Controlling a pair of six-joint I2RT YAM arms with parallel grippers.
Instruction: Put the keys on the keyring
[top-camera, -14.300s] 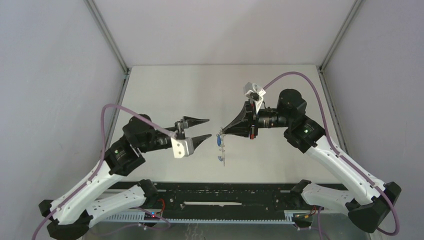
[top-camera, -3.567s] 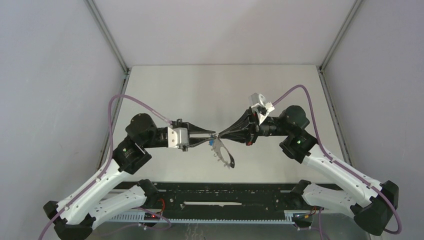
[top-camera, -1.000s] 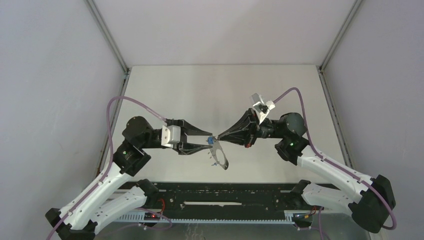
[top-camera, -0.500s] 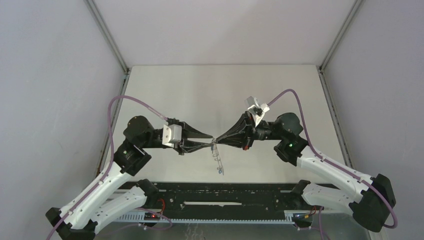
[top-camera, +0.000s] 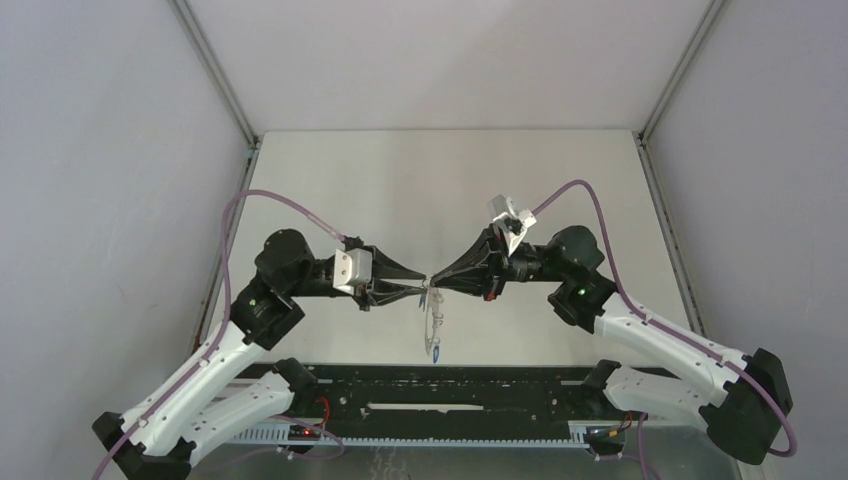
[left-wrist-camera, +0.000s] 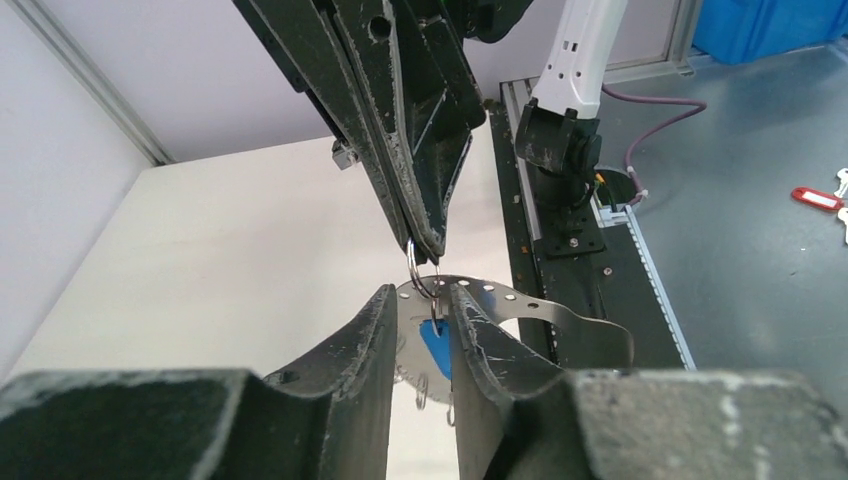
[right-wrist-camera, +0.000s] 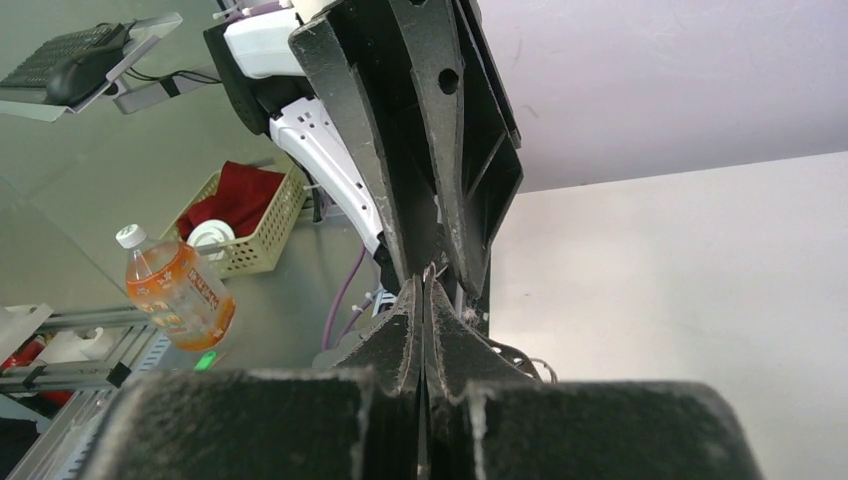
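Swung edge-on, the keyring (top-camera: 433, 322) now hangs under my right pincer (left-wrist-camera: 426, 252), pinched shut on a rim loop (left-wrist-camera: 421, 270). My left pincer (left-wrist-camera: 420, 302), narrowly parted, straddles that loop near the blue-tagged key (left-wrist-camera: 436, 346); next it likely closes on it to take over the keyring.

keyring (left-wrist-camera: 520, 304) grey metal | key tag (left-wrist-camera: 436, 346) blue | table (top-camera: 450, 180) cream | arm cables (top-camera: 575, 183) purple
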